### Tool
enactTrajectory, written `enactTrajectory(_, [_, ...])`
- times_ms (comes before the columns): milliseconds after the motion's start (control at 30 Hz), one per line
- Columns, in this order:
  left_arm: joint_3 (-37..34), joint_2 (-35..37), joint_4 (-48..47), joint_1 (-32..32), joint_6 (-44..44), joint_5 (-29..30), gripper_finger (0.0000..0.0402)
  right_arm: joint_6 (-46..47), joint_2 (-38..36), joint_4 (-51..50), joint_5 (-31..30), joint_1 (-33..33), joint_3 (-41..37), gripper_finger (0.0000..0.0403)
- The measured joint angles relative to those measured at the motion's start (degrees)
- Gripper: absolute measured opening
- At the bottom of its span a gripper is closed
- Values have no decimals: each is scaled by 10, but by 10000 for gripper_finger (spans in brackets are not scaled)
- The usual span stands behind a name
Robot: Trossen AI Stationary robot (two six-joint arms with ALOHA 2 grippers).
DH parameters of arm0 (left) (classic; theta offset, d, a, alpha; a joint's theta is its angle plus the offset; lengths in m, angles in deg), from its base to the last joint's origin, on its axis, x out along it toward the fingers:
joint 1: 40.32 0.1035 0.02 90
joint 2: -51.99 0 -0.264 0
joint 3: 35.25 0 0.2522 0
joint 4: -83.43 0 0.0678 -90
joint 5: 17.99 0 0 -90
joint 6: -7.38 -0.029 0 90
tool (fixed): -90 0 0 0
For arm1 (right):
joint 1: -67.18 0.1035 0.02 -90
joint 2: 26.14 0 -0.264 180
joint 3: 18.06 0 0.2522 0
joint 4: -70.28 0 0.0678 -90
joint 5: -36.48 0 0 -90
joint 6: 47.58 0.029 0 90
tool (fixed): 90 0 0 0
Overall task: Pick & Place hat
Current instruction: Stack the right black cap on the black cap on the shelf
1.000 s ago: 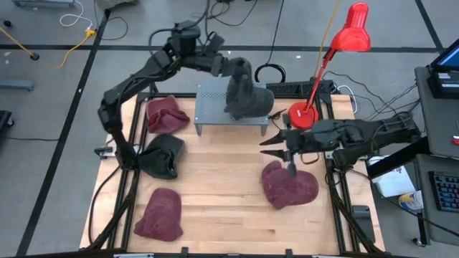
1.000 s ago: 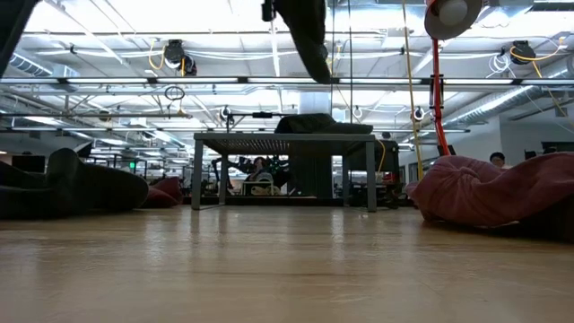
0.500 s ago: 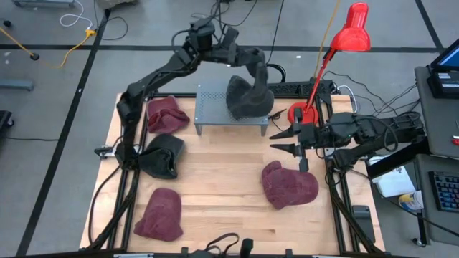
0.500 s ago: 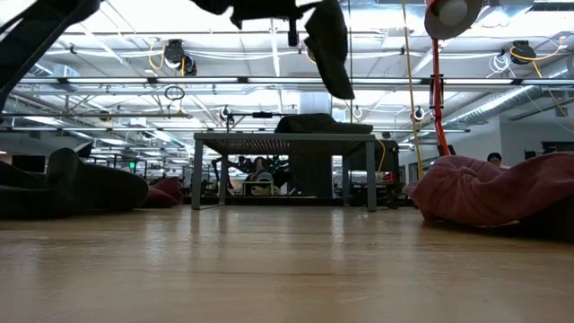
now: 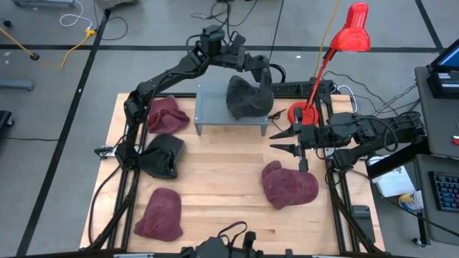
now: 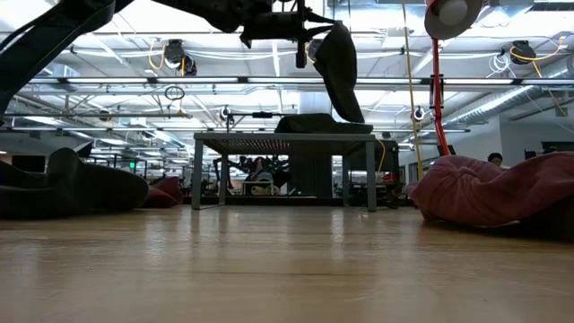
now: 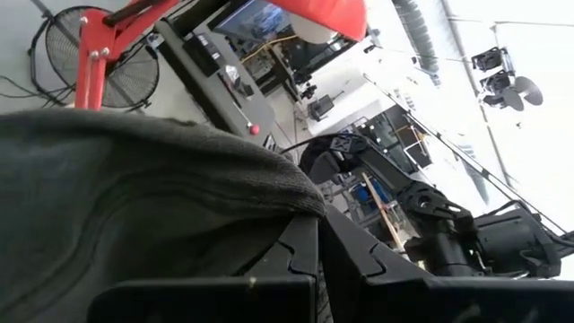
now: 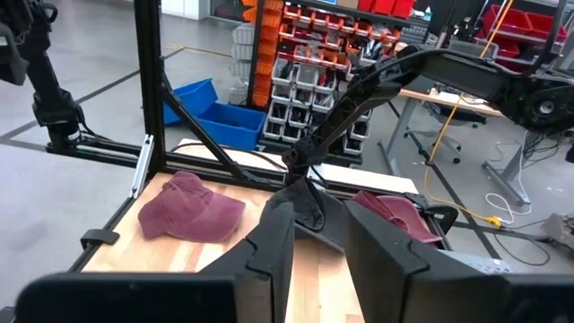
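Left gripper [image 5: 262, 77] above the far right part of the grey stand [image 5: 215, 100], fingers clamped shut on the edge of a dark hat [image 5: 247, 99]. Hat hanging from the fingers, its lower part in the air just above the stand; in the low view the hat [image 6: 339, 67] drooping from the gripper down toward the dark heap on the stand [image 6: 233, 139]. In the left wrist view, dark fabric [image 7: 134, 197] pinched between the fingers [image 7: 300, 260], a red lamp [image 7: 117, 27] beyond.

Right gripper [image 5: 281, 140] hovering above bare table [image 5: 215, 186] just right of the stand, fingers part-way apart, nothing between them. Right wrist view: both fingers [image 8: 273, 247] with a clear gap, looking across at a maroon hat [image 8: 190, 209].

Maroon hat [image 5: 290, 185] on the table near the right gripper, below it in the high view. Another maroon hat [image 5: 167, 113] left of the stand, a black hat [image 5: 161, 155] just in front of that one, a third maroon hat [image 5: 159, 213] at the near left.
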Motion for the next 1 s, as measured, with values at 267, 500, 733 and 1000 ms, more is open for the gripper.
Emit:
enactTrajectory(267, [0,0,-90,18,-49,1,1,0,0,0,-1,0,0,89])
enactTrajectory(500, [0,0,-199,21,-120,13,1,0,0,0,-2,0,0,89])
enactTrajectory(733, [0,3,-248,41,-141,21,1,2,0,4,-2,0,0,89])
enactTrajectory(1000, [-1,14,-271,54,-145,32,1,2,0,17,-2,0,0,89])
